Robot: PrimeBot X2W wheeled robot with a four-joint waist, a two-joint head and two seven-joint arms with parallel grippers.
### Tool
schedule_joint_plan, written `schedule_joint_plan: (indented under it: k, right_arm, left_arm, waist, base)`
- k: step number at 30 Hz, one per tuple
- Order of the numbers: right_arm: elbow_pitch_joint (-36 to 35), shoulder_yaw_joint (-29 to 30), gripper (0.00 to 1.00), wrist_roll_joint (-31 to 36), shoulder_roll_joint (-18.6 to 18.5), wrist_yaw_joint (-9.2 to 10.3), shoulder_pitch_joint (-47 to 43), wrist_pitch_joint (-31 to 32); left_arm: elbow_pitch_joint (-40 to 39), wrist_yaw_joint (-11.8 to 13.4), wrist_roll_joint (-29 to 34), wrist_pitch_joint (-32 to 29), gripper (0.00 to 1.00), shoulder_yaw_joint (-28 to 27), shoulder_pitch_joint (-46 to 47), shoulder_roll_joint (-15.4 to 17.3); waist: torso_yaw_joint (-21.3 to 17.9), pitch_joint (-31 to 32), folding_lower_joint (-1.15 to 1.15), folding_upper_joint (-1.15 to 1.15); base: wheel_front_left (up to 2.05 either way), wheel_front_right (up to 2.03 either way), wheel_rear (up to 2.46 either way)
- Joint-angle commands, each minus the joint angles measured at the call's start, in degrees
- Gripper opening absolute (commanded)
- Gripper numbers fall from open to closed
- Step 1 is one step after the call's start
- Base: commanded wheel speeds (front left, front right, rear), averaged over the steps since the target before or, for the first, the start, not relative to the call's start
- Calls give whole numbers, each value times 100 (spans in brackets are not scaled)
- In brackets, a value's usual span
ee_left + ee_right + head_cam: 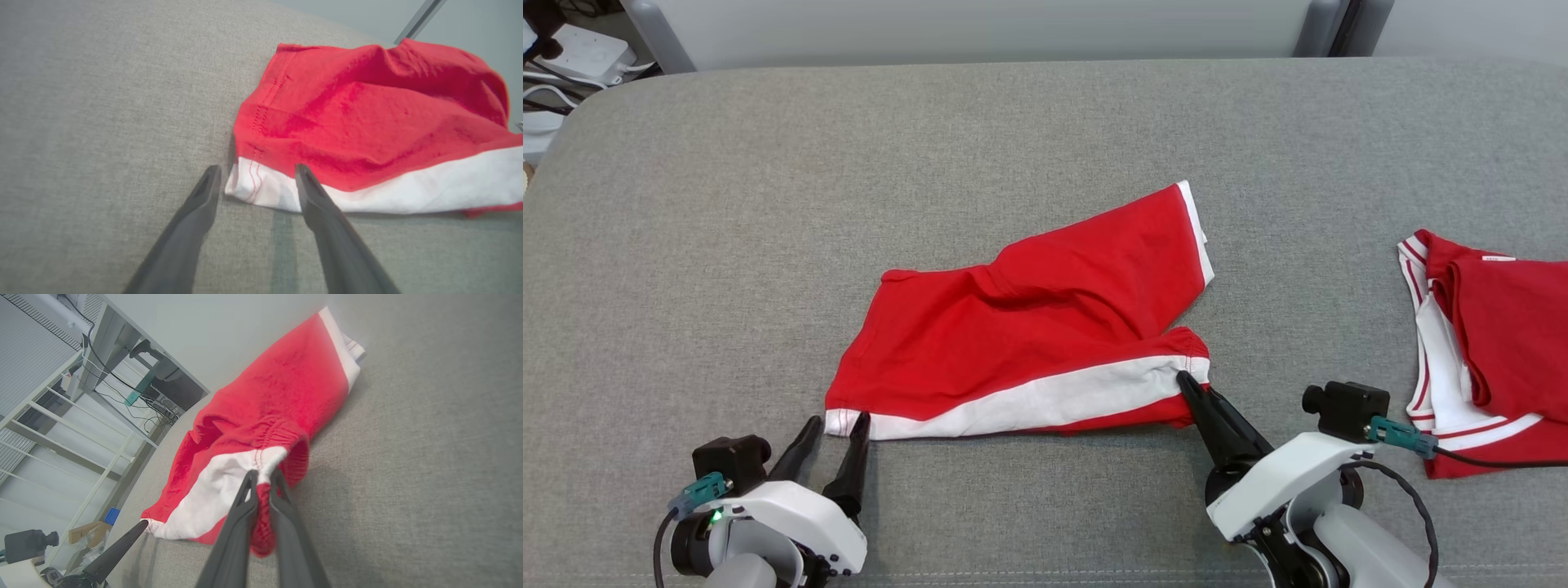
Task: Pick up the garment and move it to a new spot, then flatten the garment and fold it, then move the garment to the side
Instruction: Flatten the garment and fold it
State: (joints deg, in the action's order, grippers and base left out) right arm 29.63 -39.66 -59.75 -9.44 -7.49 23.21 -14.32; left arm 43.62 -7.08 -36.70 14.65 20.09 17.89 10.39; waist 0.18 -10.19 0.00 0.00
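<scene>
The garment [1045, 327] is a pair of red shorts with a white side stripe, lying crumpled on the grey cushion [727, 245]. My left gripper [837, 420] stands open at the shorts' lower left hem corner. In the left wrist view that white corner [255, 185] lies between the spread fingers of the left gripper [256, 171]. My right gripper [1183, 377] is shut on the waistband at the shorts' lower right end. In the right wrist view the right gripper [261, 473] pinches red and white cloth of the garment [282, 396], which is lifted a little there.
A second red and white garment [1494, 351] lies folded at the cushion's right edge. The cushion's far edge meets a pale wall. Cables and a white power strip [572, 49] sit off the cushion's far left corner.
</scene>
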Motion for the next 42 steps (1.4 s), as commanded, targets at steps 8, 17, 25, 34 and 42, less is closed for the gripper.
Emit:
schedule_joint_plan:
  k: [8, 17, 25, 34, 42]
  right_arm:
    - [-136, -136, 0, 14, 61, 0, 101, -68]
    - [-120, -75, 0, 62, 66, 0, 156, -68]
    - [-128, 187, 0, 112, -11, 0, 258, -68]
    - [-103, 325, 0, 326, 8, 0, 1031, -68]
    - [131, 395, 0, 18, -4, 0, 2480, -50]
  left_arm:
    - [-122, -41, -199, 35, 100, -74, 149, 240]
    - [-247, -41, -529, 35, 0, 282, 237, 420]
    - [-501, -41, -788, 35, 0, 532, 352, 622]
    - [-929, -41, -1364, 35, 0, 934, 1322, 1088]
    - [-744, -41, -1937, -128, 0, 1161, 2933, 1406]
  waist:
    - [-57, -62, 0, 0]
    - [-104, -152, 0, 0]
    - [0, -54, 0, 0]
    - [106, 185, 0, 0]
    - [157, 467, 0, 0]
  base:
    - [0, 0, 0]
    - [0, 0, 0]
    - [0, 0, 0]
    - [0, 0, 0]
    - [0, 0, 0]
